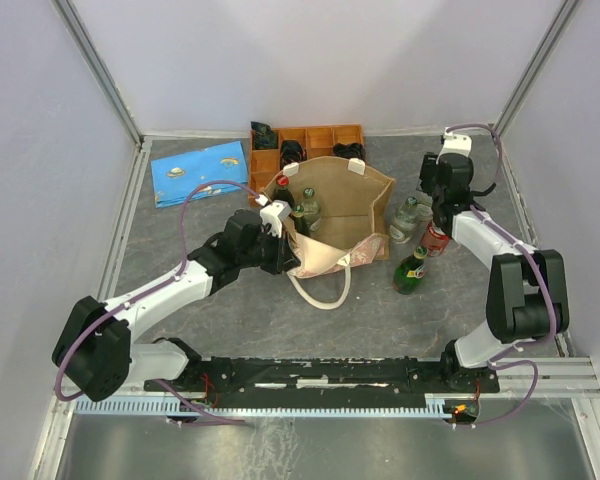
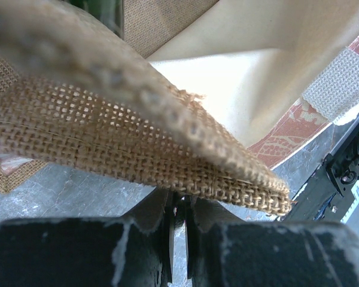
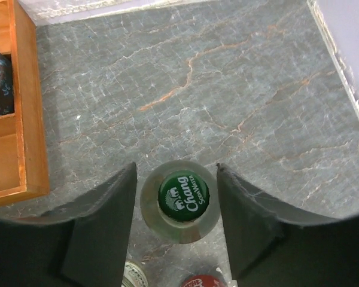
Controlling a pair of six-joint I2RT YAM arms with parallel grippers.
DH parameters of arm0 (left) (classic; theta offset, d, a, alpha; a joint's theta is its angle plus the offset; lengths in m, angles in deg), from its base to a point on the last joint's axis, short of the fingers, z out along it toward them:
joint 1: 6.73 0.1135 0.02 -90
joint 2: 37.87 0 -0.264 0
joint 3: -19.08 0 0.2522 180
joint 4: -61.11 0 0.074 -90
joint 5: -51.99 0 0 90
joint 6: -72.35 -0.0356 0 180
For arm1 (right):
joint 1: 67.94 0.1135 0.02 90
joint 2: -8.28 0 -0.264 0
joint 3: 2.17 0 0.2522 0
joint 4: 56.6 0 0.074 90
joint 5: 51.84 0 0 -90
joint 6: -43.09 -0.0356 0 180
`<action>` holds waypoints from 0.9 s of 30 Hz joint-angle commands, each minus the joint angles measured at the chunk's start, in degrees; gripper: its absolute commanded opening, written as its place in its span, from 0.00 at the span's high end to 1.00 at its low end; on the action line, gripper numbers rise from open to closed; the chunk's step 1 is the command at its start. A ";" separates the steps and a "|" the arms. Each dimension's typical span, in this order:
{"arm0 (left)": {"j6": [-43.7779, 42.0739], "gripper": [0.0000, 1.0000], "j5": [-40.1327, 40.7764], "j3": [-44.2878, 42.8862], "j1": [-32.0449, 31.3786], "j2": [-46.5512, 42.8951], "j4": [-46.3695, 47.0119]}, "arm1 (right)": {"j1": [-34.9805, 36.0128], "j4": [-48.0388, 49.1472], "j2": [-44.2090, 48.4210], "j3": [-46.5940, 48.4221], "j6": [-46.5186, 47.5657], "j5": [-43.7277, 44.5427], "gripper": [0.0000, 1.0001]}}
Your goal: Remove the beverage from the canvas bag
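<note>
The tan canvas bag [image 1: 352,205] stands open mid-table, with three bottles [image 1: 306,208] upright inside it. My left gripper [image 1: 278,226] is shut on the bag's near left rim. In the left wrist view the woven burlap edge [image 2: 167,161] lies pinched at my gripper [image 2: 179,206]. My right gripper [image 1: 436,203] is open to the right of the bag. It straddles an upright clear bottle with a green "Chang" cap [image 3: 183,195], which stands on the table between the fingers [image 3: 107,221] with small gaps on both sides.
A red-capped bottle [image 1: 437,238], a clear bottle [image 1: 407,217] and a green bottle [image 1: 412,270] stand on the table right of the bag. An orange compartmented tray [image 1: 305,145] is behind the bag. A blue patterned cloth [image 1: 198,171] lies at the back left. The tray's side [image 3: 27,119] is left of my right gripper.
</note>
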 commanded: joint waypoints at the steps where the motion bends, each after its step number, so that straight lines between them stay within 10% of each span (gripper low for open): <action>1: 0.93 0.97 0.01 -0.10 -0.18 1.34 -4.46 | 1.16 4.76 3.60 -0.41 0.97 0.49 0.30; 12: 1.25 0.97 0.20 0.46 -0.22 -0.02 -4.55 | 6.61 -5.57 11.66 7.10 -0.01 5.20 0.20; 15: 1.65 0.97 0.25 0.60 -0.20 -0.63 -4.49 | 10.86 -14.27 14.34 14.87 -2.06 5.47 0.01; 27: 3.07 0.97 0.12 1.30 -0.18 -2.36 -4.56 | 30.63 -24.86 16.69 27.69 -0.11 -5.90 0.15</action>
